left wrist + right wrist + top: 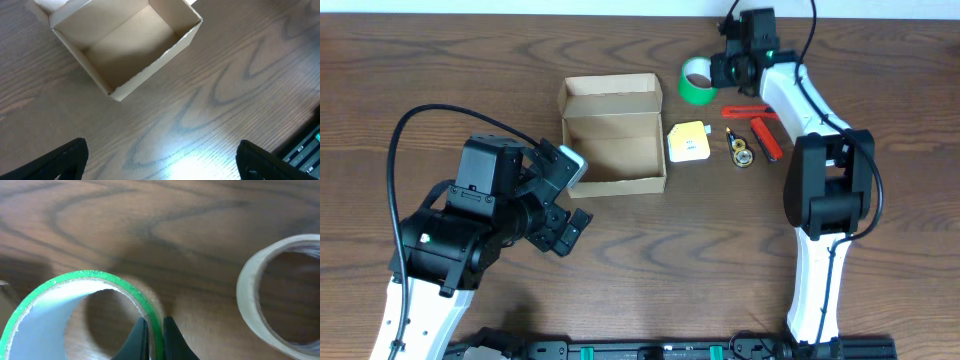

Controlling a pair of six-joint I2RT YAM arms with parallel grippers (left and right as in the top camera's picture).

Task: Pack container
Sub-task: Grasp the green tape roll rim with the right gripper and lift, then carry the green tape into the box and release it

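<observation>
The brown cardboard container (613,150) stands open with nothing inside, its flap lid folded back toward the far side; it also shows in the left wrist view (125,45). My left gripper (565,195) is open and holds nothing, just left of and nearer than the box. My right gripper (720,72) is shut on the wall of a green tape roll (696,80), one finger inside the ring and one outside, as the right wrist view (85,310) shows.
A clear tape roll (280,300) lies right of the green roll. A yellow tape measure (688,142) sits right of the box. A small yellow-black item (741,150) and red cutters (760,128) lie further right.
</observation>
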